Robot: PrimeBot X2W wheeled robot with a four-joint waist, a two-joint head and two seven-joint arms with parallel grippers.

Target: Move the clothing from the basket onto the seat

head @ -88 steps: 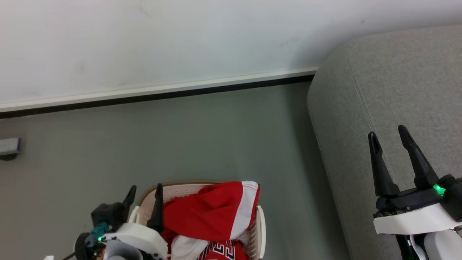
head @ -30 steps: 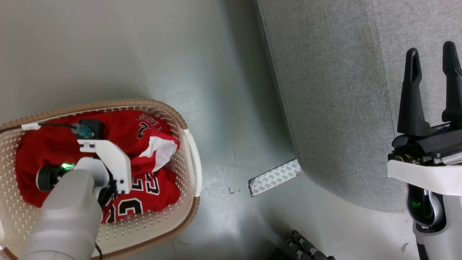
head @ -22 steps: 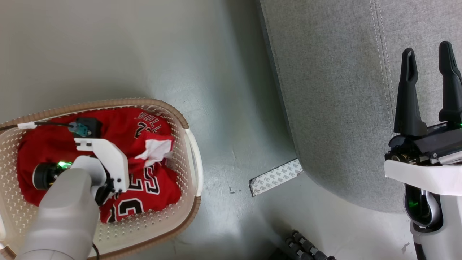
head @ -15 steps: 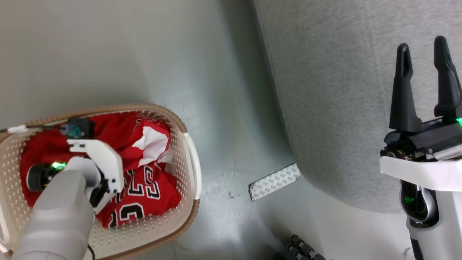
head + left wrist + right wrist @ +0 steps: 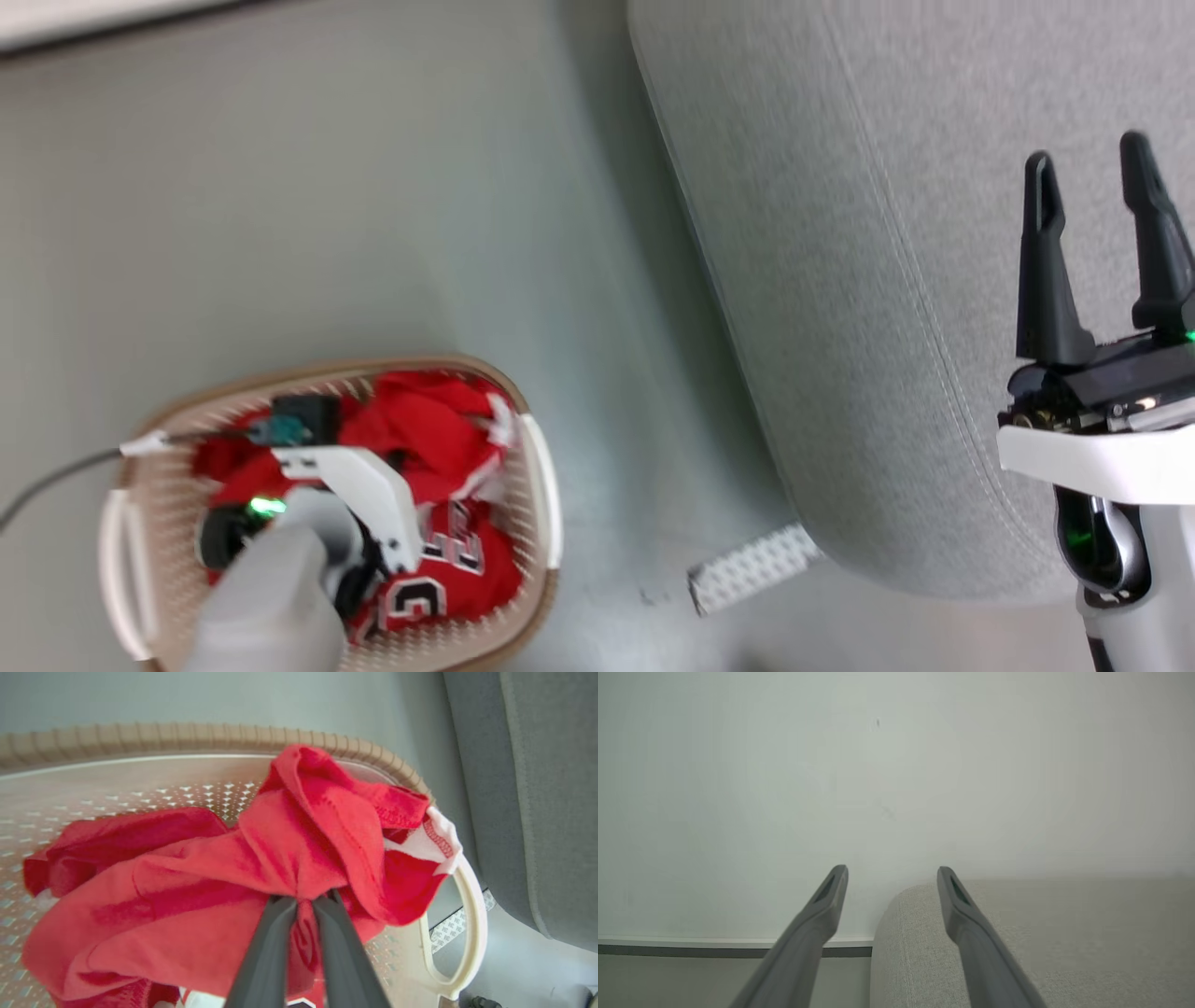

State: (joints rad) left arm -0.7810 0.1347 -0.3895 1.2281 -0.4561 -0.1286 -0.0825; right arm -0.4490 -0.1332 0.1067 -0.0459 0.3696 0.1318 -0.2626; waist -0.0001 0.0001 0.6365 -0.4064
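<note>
Clothing (image 5: 289, 858): red jersey in basket (image 5: 140, 737).
Our left jaws pinch a fold for lifting; right jaws wide, empty.

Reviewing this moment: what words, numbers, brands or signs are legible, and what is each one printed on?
On the jersey in the basket: black characters outlined in white. The fabric is crumpled, partly covered by the arm and blurred, so they are not readable.
On the strip on the floor by the sofa: a repeating print, too blurred to read.
No other lettering is legible.
</note>
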